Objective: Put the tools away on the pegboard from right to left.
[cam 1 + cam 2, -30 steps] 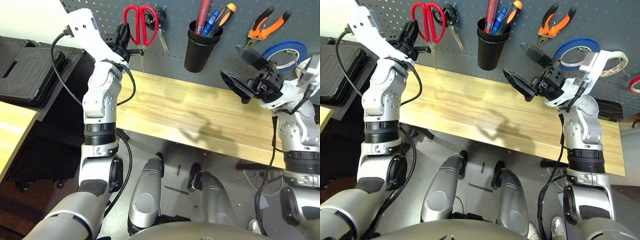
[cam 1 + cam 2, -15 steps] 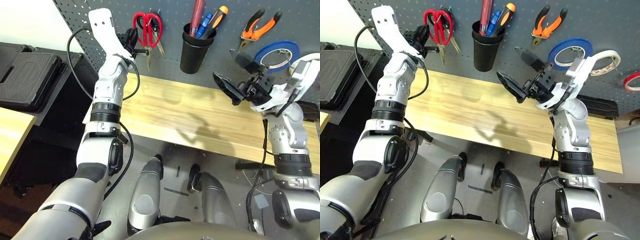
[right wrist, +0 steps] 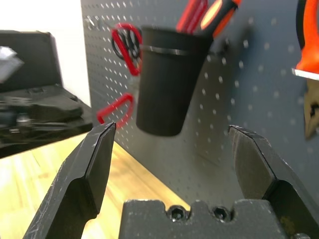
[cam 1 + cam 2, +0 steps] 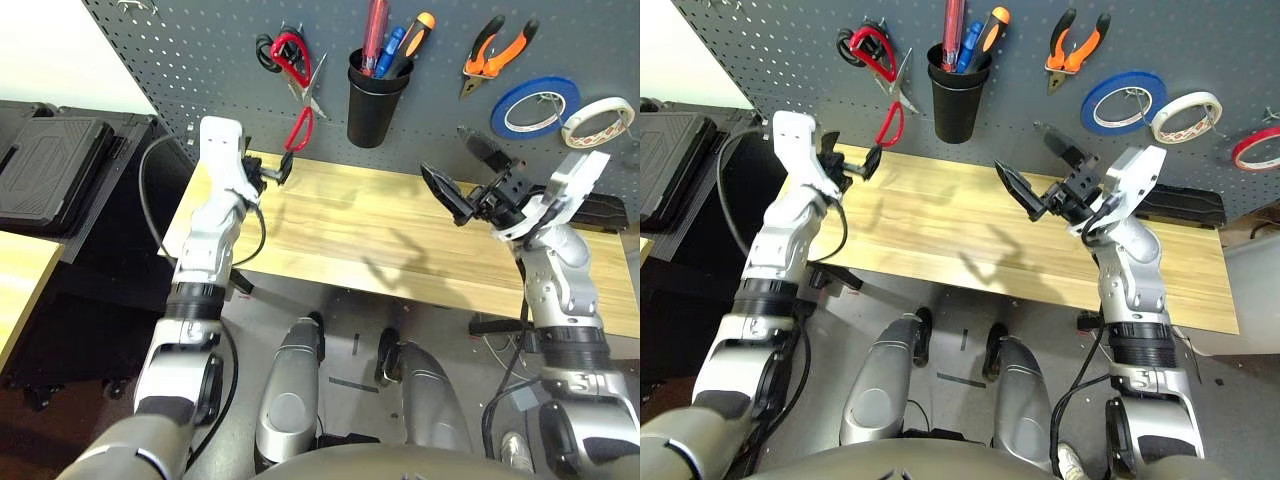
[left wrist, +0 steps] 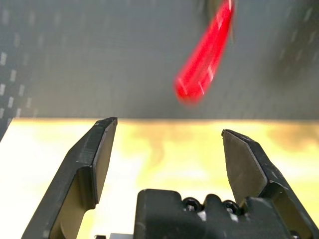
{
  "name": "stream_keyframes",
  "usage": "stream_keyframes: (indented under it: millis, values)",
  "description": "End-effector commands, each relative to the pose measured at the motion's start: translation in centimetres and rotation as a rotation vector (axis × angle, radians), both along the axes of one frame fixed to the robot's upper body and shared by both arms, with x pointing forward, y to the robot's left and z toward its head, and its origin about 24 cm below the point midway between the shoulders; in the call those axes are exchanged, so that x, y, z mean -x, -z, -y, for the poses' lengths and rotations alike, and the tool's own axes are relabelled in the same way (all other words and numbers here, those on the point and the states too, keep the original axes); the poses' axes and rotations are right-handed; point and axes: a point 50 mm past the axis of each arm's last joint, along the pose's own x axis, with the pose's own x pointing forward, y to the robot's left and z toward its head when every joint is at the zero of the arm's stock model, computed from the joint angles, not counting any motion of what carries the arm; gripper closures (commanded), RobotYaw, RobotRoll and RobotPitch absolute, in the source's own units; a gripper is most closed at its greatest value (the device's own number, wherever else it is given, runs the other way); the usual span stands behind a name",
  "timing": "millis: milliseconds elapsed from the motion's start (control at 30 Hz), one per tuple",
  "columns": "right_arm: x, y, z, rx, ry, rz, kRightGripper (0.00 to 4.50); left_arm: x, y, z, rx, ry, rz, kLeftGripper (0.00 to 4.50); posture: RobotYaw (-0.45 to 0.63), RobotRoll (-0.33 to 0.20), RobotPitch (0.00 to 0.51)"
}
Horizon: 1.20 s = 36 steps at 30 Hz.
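On the dark grey pegboard (image 4: 200,60) the red-handled scissors (image 4: 297,80) hang from a hook, blades splayed, one handle dangling low (image 5: 204,59). The slim red-handled screwdriver (image 4: 375,25) stands in the black cup (image 4: 372,95). The orange-and-black pliers (image 4: 497,55) hang further right, and the thin red tape ring (image 4: 1255,148) hangs at the far right. My left gripper (image 4: 278,172) is open and empty over the table's left end, below the scissors. My right gripper (image 4: 455,168) hovers open and empty over the table in front of the pegboard, below the pliers.
Black-handled scissors (image 4: 265,50) hang just left of the red ones. Blue tape (image 4: 535,105) and white tape (image 4: 598,120) hang between the pliers and the red ring. The wooden table (image 4: 380,230) runs under the board. A black case (image 4: 50,160) lies to the left.
My left gripper has come down from the red scissors to well above the table. The scissors now hang splayed on their hook. The right arm has barely moved; the camera has shifted.
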Motion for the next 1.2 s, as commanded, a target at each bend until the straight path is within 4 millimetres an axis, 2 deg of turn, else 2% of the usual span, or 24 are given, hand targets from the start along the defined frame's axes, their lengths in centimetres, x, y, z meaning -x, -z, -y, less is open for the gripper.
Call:
stream_keyframes:
  millis: [33, 200, 433, 633, 733, 1033, 1200]
  values:
    - [0.7, 1.0, 0.0, 0.002, 0.026, -0.01, 0.0, 0.7, -0.4, -0.5, -0.004, -0.028, 0.004, 0.03, 0.22, 0.0, 0.265]
    - [0.6, 1.3, 0.8, 0.014, 0.093, -0.009, 0.0, 1.1, -0.3, -1.2, -0.002, -0.075, -0.001, 0.03, 0.22, 0.0, 0.269]
    - [-0.2, 2.6, 4.5, 0.006, 0.422, -0.049, 0.0, 1.8, -0.2, -2.8, 0.059, -0.208, 0.072, 0.03, 0.18, 0.0, 0.276]
    - [-0.1, 3.8, 7.8, -0.047, 0.729, -0.091, 0.0, 2.1, -0.1, -4.0, 0.081, -0.293, 0.138, 0.03, 0.13, 0.0, 0.274]
    - [-0.3, 3.8, 8.9, -0.073, 0.835, -0.087, 0.0, 1.9, -0.5, -4.5, 0.088, -0.338, 0.17, 0.03, 0.11, 0.0, 0.277]
    - [-0.2, 4.0, 10.4, -0.093, 1.009, -0.059, 0.0, 1.8, -0.6, -6.0, 0.053, -0.364, 0.219, 0.03, 0.08, 0.0, 0.284]
    - [-0.1, 4.3, 11.4, -0.105, 1.08, -0.065, 0.0, 1.7, -0.6, -6.8, 0.044, -0.367, 0.227, 0.03, 0.09, 0.0, 0.267]
